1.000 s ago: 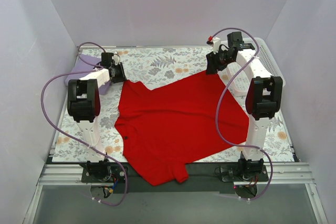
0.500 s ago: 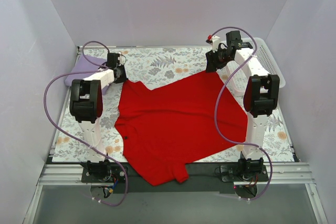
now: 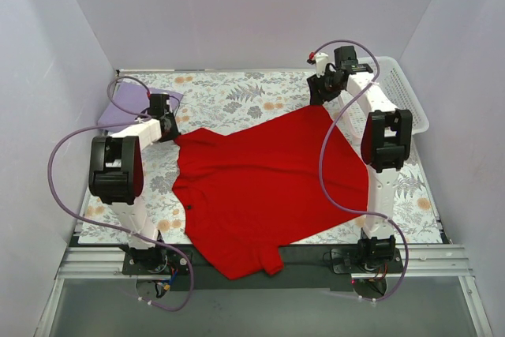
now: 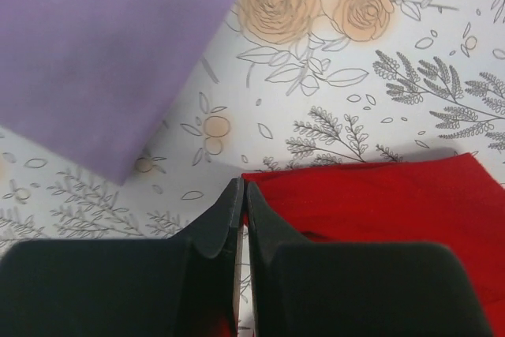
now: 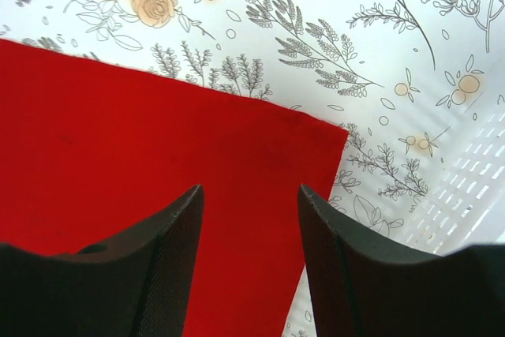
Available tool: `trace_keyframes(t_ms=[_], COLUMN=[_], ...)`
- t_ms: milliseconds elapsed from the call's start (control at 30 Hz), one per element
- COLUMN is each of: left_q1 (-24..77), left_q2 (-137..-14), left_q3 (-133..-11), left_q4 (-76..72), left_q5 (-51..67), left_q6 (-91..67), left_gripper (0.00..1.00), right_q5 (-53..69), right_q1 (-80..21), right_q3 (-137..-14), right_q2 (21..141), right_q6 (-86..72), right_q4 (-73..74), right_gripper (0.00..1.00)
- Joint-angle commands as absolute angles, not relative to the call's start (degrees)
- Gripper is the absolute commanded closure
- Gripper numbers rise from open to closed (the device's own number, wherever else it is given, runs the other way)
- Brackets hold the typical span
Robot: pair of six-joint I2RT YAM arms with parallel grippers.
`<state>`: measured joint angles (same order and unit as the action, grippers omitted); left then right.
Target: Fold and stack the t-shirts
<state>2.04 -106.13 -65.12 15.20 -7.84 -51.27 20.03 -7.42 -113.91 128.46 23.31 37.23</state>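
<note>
The red t-shirt [image 3: 268, 179] lies spread flat across the floral table, one sleeve hanging over the near edge. My left gripper [image 3: 170, 132] is at its far left corner, jaws pressed together on the shirt's edge [image 4: 379, 195]; red shows between the fingers [image 4: 213, 226]. The lilac t-shirt [image 3: 130, 104] lies folded at the far left, just beyond that gripper, and shows in the left wrist view [image 4: 102, 53]. My right gripper [image 3: 319, 94] is open, hovering over the red shirt's far right corner [image 5: 118, 132] with cloth between its fingertips [image 5: 185, 211], not touching.
A white lattice basket [image 3: 402, 92] stands at the far right, close to the right arm; its wall shows in the right wrist view [image 5: 473, 203]. Grey walls enclose the table on three sides. Purple cables loop off both arms.
My left gripper moved left and nearer, dragging the red shirt's far left corner with it. My right gripper shifted slightly farther back over the far right corner.
</note>
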Motion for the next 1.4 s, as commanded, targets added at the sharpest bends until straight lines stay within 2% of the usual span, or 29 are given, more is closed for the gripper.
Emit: trace_keyframes(t_ms=[0,400,733,967,1367], left_q1=[1.3,0.1,-4.7,-4.9,-4.9], left_q2=[-100.7,-95.8,-96.8,-97.0,-96.2], left_q3=[-64.2,-63.7,-64.3,-64.2,-63.7], left_q4=[13.3,11.0,9.6,9.2,8.9], left_q5=[-10.5,-10.0,-7.4,-4.5,-2.0], left_q6=[-51.8,-51.5,-52.6,-52.8,-52.8], left_gripper=[1.0,1.0,1.0,1.0,1.0], right_q5=[17.9,16.4,16.1,21.5,22.5], right_q1=[-7.7,-8.1,-8.3,-8.6,-9.7], right_q3=[-117.0,-119.9,-124.0,-126.6,-132.5], right_q2=[130.2,134.0,137.8,140.9,147.4], right_q6=[22.1,23.1,21.4,17.3,11.0], right_q4=[34.6,34.1,32.8,29.3,24.9], right_gripper=[0.44,0.46,0.47,0.47,0.43])
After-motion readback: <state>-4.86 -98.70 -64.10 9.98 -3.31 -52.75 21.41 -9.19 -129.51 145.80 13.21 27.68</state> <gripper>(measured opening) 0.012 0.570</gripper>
